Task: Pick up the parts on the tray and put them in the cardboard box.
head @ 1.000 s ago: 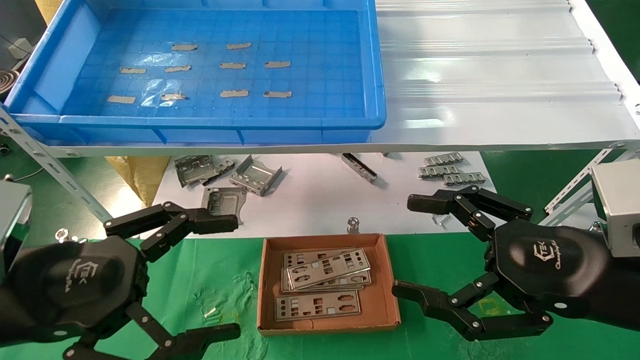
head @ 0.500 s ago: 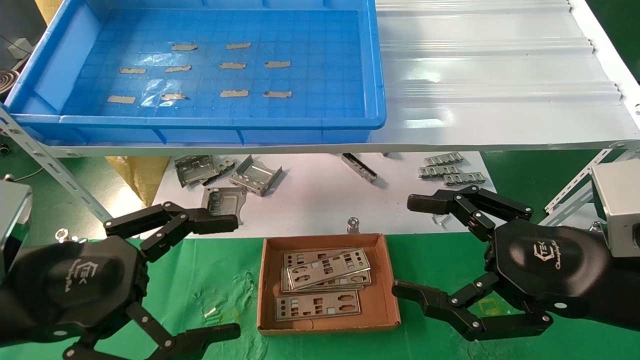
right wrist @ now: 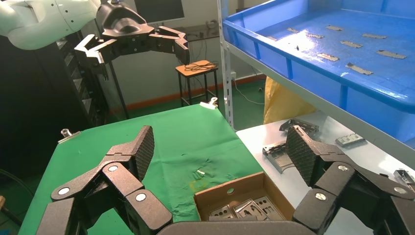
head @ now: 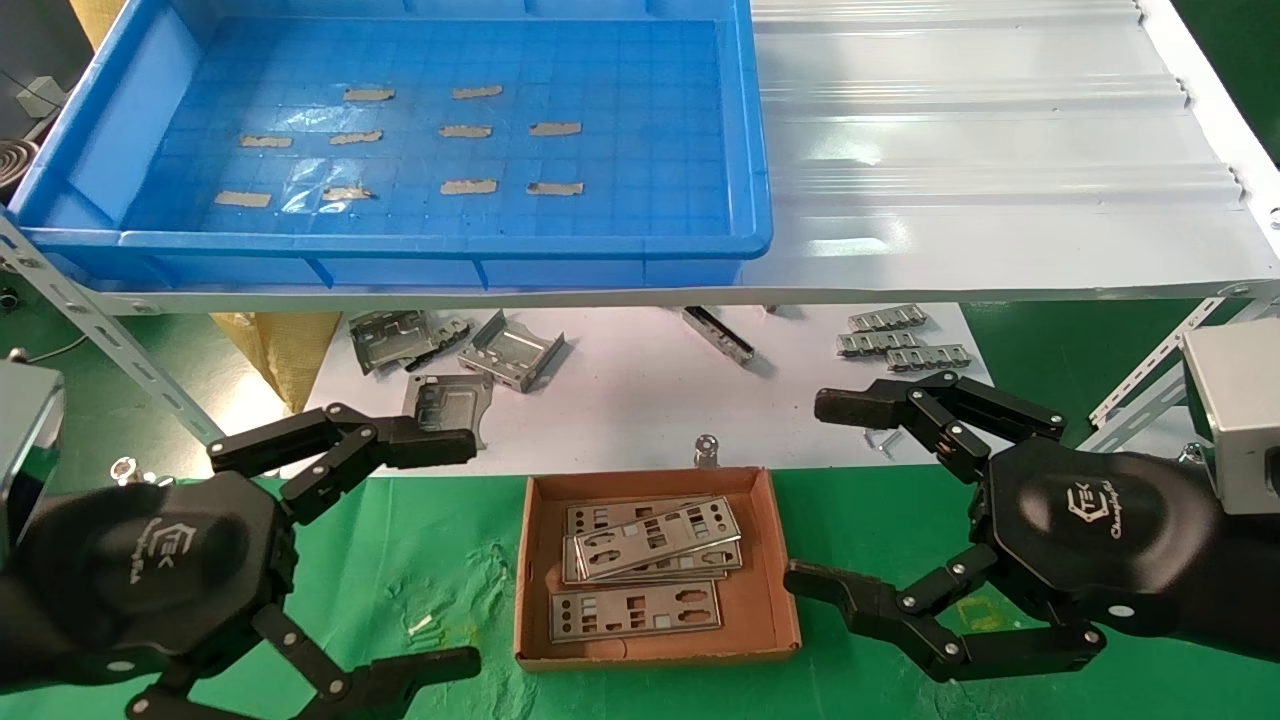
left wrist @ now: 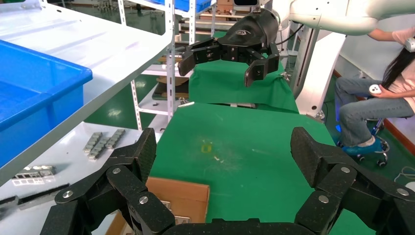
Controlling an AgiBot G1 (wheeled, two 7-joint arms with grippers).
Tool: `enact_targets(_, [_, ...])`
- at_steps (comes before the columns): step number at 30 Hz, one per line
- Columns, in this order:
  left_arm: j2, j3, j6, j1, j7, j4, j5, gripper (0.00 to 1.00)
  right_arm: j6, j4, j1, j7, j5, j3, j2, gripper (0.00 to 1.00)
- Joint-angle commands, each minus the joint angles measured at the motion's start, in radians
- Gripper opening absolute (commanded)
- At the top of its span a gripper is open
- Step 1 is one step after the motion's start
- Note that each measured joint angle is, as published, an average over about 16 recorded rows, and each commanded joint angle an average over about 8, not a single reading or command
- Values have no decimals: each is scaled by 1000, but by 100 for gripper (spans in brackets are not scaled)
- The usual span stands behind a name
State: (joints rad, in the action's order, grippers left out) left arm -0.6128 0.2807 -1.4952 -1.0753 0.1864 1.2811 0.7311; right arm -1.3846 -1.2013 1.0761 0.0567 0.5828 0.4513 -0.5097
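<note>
You have both arms low over the green counter [head: 420, 560], one on each side of the cardboard box [head: 770, 560]. Your left gripper [head: 440, 555] hangs to the box's left with its fingers [head: 425, 445] spread wide and nothing between them; your right gripper [head: 830, 495] sits to the box's right, fingers [head: 860, 405] equally wide apart and also empty. The parts [head: 655, 545] lie flat in the box: several plates overlap in a loose, slightly skewed pile toward its far end, and one more plate [head: 635, 610] lies by itself along the near wall. The tray [head: 100, 130] stands on the white shelf [head: 980, 150] above and behind, and you can see only beige tape scraps [head: 468, 186] on its grid floor. Under the shelf, on the white sheet [head: 620, 400], grey bent brackets [head: 510, 350] lie to the left and small notched strips [head: 895, 340] to the right, all well apart from the box. In the right wrist view, the box [right wrist: 230, 193] lies between that gripper's [right wrist: 222, 149] parted fingers, farther off on the green cloth.
</note>
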Motion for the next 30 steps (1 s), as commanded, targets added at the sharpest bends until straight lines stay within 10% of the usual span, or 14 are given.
enact_targets(1, [0,0,0,0,0,0,0,100,0,0,0,0,0,0,0,100])
enact_targets(30, [0,0,0,0,0,0,0,100,0,0,0,0,0,0,0,100])
